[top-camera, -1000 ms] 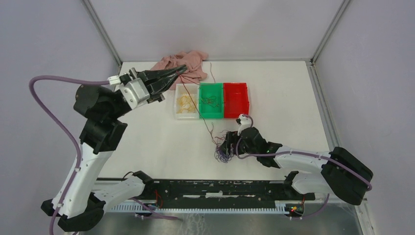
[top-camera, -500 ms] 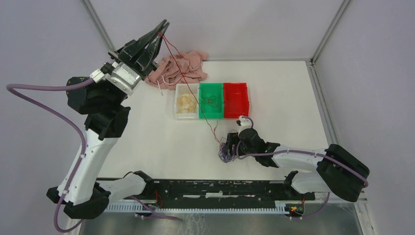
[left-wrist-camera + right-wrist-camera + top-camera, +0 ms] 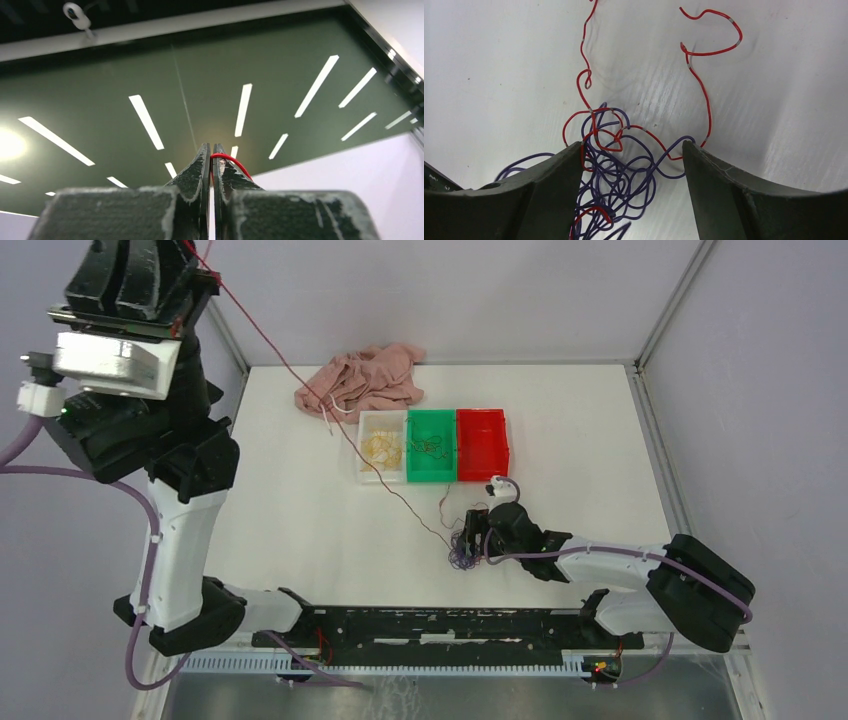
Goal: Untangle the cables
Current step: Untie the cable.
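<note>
My left gripper (image 3: pixel 185 252) is raised high at the far left, shut on a red cable (image 3: pixel 410 510). That cable runs taut down across the table into a tangle of cables (image 3: pixel 462 548). In the left wrist view the red cable (image 3: pixel 231 161) loops out from between the shut jaws of the left gripper (image 3: pixel 211 150). My right gripper (image 3: pixel 468 538) sits low over the tangle, open. In the right wrist view the purple and red tangle (image 3: pixel 619 170) lies on the table between the spread fingers of the right gripper (image 3: pixel 631 146), touching both.
Three bins stand side by side at mid-table: a clear bin (image 3: pixel 362 450) with yellow cables, a green bin (image 3: pixel 431 416) with thin cables, and a red bin (image 3: pixel 481 445). A pink garment (image 3: pixel 360 380) lies behind them. Frame posts mark the far corners.
The left arm has swung up and to the left with the red cable, drawing it taut out of the tangle. The right gripper has stayed open over the tangle.
</note>
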Available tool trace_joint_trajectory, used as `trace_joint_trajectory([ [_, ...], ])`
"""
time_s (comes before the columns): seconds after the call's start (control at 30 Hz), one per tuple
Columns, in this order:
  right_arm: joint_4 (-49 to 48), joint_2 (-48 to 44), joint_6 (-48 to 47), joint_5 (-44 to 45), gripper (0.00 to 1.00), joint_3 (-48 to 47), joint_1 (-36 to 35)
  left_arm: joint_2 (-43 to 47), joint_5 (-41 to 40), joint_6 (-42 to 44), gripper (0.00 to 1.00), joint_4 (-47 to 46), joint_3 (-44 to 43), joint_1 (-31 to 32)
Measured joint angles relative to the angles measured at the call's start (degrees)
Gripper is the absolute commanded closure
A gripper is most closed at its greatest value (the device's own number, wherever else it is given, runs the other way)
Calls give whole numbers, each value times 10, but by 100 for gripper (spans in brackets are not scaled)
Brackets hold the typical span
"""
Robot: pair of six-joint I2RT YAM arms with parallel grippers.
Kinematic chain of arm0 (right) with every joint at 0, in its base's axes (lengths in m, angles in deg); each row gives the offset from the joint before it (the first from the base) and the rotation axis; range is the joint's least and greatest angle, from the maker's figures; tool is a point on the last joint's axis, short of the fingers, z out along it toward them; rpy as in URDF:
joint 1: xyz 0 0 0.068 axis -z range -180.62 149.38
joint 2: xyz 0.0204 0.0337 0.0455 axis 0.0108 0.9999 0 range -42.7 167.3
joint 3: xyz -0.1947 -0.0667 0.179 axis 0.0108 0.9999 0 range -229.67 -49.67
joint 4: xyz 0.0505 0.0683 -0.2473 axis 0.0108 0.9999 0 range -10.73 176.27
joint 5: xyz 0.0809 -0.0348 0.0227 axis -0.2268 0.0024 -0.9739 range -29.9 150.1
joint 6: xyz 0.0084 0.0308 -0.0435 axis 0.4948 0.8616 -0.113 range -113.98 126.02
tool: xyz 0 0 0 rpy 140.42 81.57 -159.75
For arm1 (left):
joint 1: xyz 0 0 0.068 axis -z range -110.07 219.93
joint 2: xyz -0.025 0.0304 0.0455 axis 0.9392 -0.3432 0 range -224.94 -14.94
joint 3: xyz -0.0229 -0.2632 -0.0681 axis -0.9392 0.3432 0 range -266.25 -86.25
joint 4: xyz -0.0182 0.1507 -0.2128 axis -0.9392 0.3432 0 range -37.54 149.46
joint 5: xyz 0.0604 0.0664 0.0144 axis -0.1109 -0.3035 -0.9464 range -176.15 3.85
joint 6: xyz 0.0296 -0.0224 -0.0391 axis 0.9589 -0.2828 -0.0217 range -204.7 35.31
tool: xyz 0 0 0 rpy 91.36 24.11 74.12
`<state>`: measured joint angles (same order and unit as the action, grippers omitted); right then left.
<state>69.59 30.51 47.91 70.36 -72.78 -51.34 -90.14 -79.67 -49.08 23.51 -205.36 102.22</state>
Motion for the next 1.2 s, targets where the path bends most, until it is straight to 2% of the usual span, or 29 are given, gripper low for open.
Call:
trace_joint_trajectory([
  [0.2,9,-4,0,9,22,0,0,-42,-10,3,97,-8,-105,0],
  [0.37,18,-10,-2,20,22,2,0,-146,0,26,97,-19,-301,0],
  [0.43,18,-12,-3,24,22,4,0,-150,14,36,97,-31,-303,0],
  [0.6,23,-17,-7,47,23,8,0,-109,28,51,97,-59,-214,0],
  [0.8,83,-59,2,96,16,14,6,-91,17,52,97,-35,-197,0],
  [0.87,109,-99,-7,97,15,14,7,-54,16,52,97,2,-141,0],
  [1.03,125,-185,-70,63,12,-6,10,71,51,51,97,94,87,0],
  [1.2,137,-226,-154,-15,13,-73,10,119,76,46,97,174,231,0],
])
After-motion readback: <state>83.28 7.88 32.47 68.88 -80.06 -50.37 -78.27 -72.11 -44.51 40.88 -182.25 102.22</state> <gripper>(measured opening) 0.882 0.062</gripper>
